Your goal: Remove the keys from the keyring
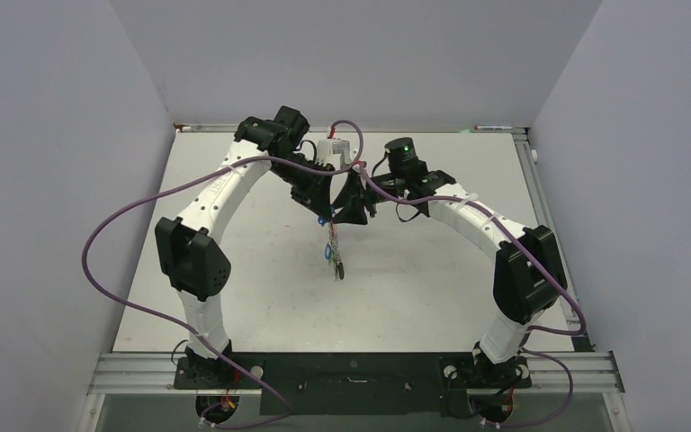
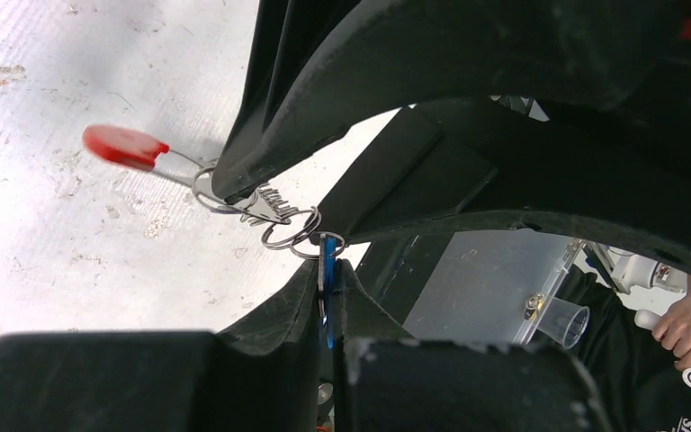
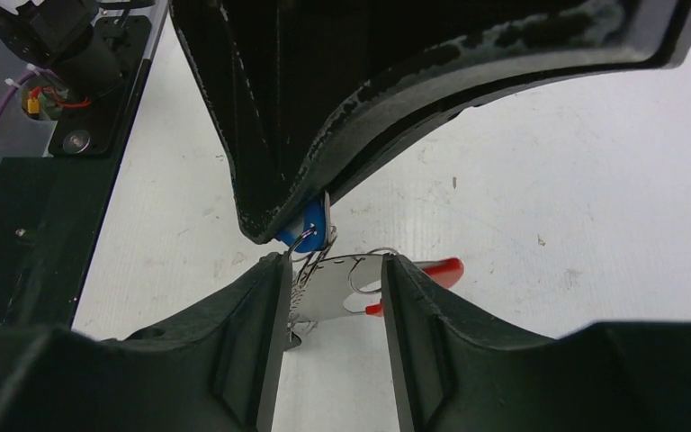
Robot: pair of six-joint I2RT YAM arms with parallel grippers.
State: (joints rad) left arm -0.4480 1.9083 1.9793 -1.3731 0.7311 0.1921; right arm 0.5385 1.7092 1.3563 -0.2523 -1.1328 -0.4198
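My left gripper (image 2: 328, 270) is shut on a blue tag (image 2: 327, 292) of the keys and holds the bunch above the table. Small silvery split rings (image 2: 292, 232) link the tag to the rest. My right gripper (image 3: 333, 267) is closing on a flat silver key (image 3: 337, 290), which spans both pads. The keyring (image 3: 371, 270) shows as a thin wire loop with a bright red part (image 3: 443, 269), also seen in the left wrist view (image 2: 124, 146). In the top view both grippers (image 1: 328, 200) (image 1: 357, 202) meet mid-table, and more keys (image 1: 335, 250) hang below them.
The white table (image 1: 261, 297) is walled by grey panels on three sides. Purple cables (image 1: 126, 216) loop around the arms. The arms' black base rail (image 1: 351, 373) lies at the near edge. A clear plastic box (image 2: 486, 288) shows beyond the table.
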